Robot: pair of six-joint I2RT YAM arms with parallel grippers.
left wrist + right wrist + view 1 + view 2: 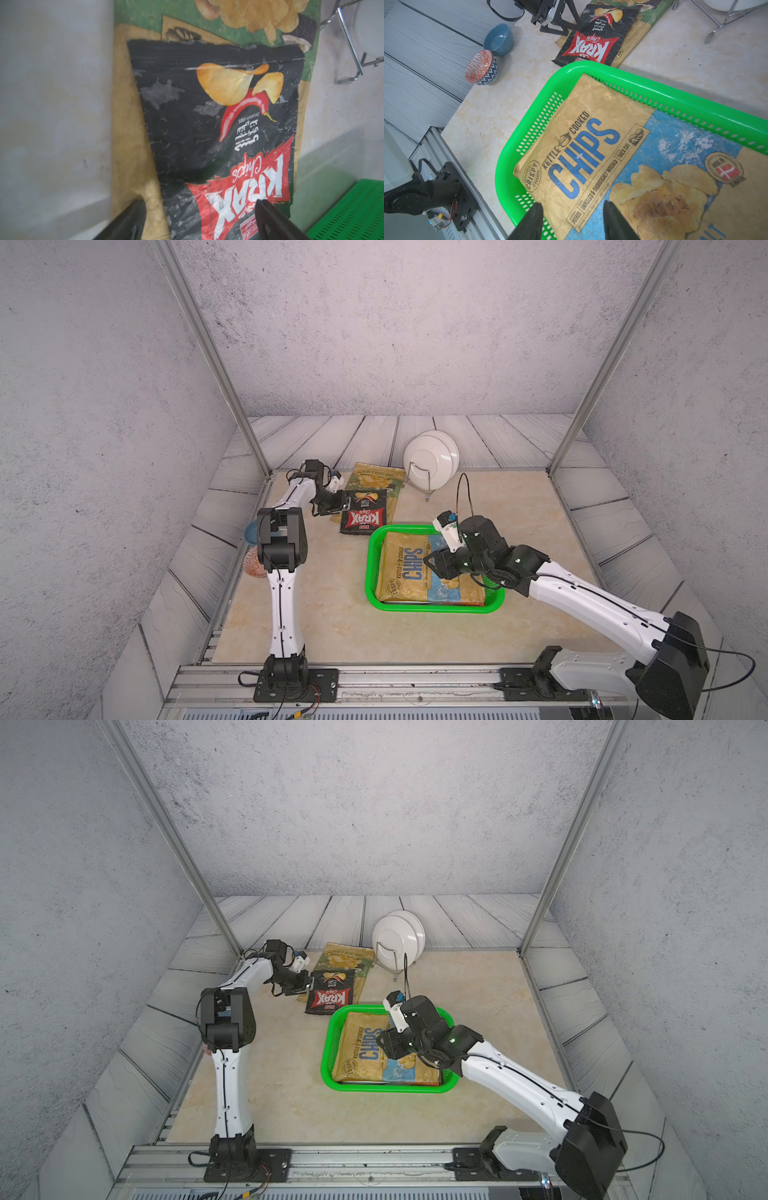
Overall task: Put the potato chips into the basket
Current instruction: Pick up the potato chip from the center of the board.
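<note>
Closest to us, along the front edge of the counter (316, 622), runs the metal rail (415, 680) on which both arms are bolted. From its right end the right arm (602, 601) reaches in over the green basket (436, 609), where its right claw (573, 203) hovers over the tan CHIPS bag (415, 572) with the fingers partly spread and nothing between them. That bag lies flat inside the basket and nearly fills it; thin edges of other bags seem to show under it at the near rim. The left arm (282, 605) stretches to the far left, and its left claw (200, 200) is spread wide and holds nothing. One finger is over the red logo of the black Krax bag (365, 514) and the other is just off that bag's edge. The Krax bag lies outside the basket, flat on top of a larger green bag (376, 479). Its long axis runs from the back of the counter toward us, and its logo end is just beside the basket's far left corner. We judge the Krax bag to be the next one to go. It lies directly under and just inward of the left claw, well apart from the right claw, so the left arm is clearly the nearer. The carry would be short, toward us and to the right, over the rim. White plates (430, 454) stand in a wire rack (419, 479) behind the bags. A blue bowl (498, 39) and a patterned bowl (481, 67) sit at the counter's left edge.
</note>
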